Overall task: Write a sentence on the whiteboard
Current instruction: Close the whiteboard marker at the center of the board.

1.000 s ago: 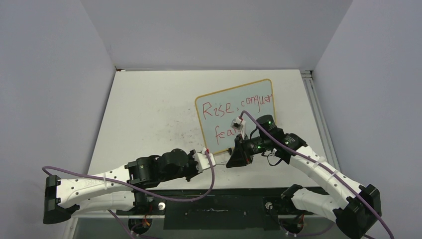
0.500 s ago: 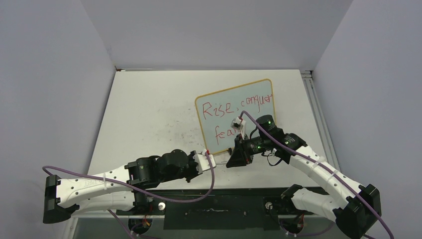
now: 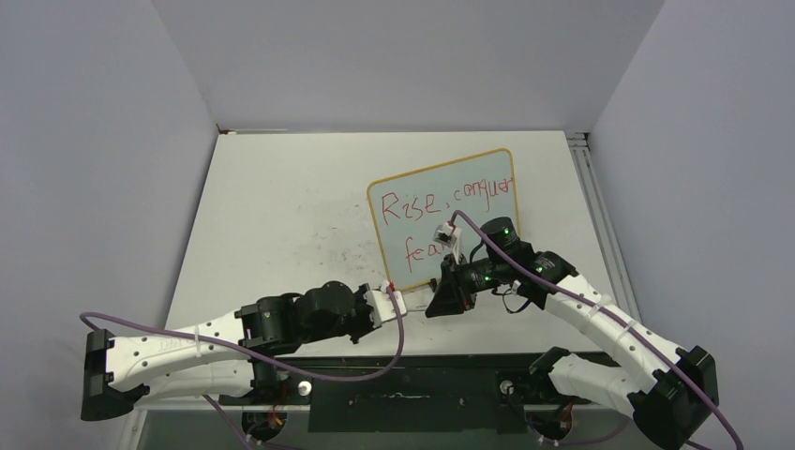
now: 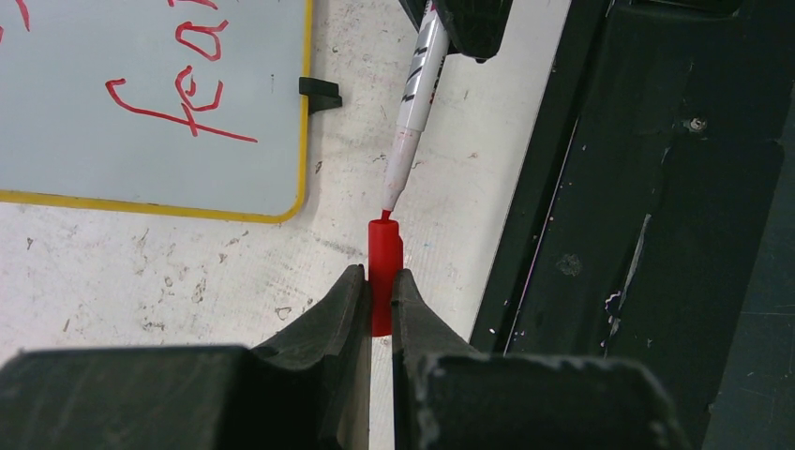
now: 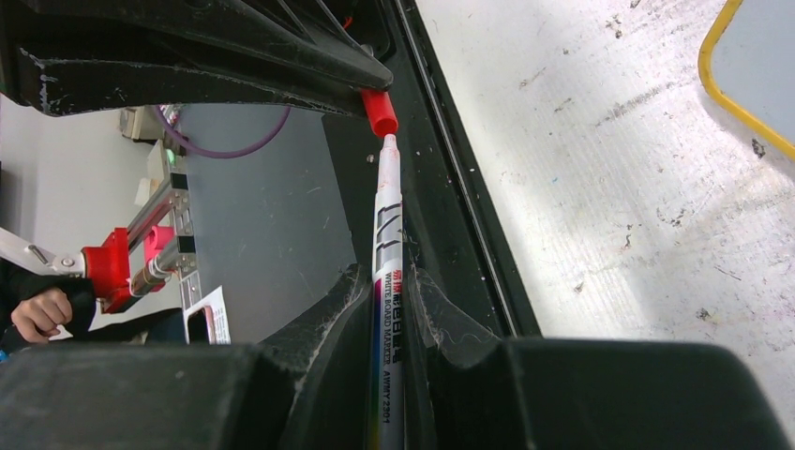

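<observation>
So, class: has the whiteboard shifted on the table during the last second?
No. In the top view the whiteboard has not shifted: its corners lie at the same spots against the table's back edge as before.

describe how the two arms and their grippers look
The left arm and right arm have white shells, black joints and black bases, each trailing a purple cable. Green lights glow on the right arm's joints. The left gripper and right gripper have matte black, tapered fingers.
</observation>
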`<state>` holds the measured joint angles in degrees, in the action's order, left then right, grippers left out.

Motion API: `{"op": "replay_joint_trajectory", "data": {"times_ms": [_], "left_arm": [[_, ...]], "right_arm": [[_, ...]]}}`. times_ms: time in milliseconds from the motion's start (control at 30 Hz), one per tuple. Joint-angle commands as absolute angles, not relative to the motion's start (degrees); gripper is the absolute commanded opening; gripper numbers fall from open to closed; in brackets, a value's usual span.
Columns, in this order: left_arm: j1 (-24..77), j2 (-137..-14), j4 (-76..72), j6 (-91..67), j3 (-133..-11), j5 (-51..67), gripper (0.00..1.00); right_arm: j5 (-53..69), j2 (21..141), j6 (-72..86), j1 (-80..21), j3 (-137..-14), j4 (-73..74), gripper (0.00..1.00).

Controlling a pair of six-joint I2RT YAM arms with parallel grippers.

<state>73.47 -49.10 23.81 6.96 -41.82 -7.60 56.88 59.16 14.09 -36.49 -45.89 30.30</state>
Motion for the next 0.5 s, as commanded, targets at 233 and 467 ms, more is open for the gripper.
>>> {"op": "replay_joint_trajectory", "data": {"times_ms": [233,467], "left_arm": [[74.4,-48.1,21.7,7.7,-42.3,-6.7,0.0],[75.2,-47.5,21.6,8.1,-42.2,-7.1,0.0]], "right_arm": [[59.6,60.0,12.8,-37.4,-47.1,28.3,0.05],[60.9,60.0,12.8,-37.9,-46.8,28.1,0.05]]}}
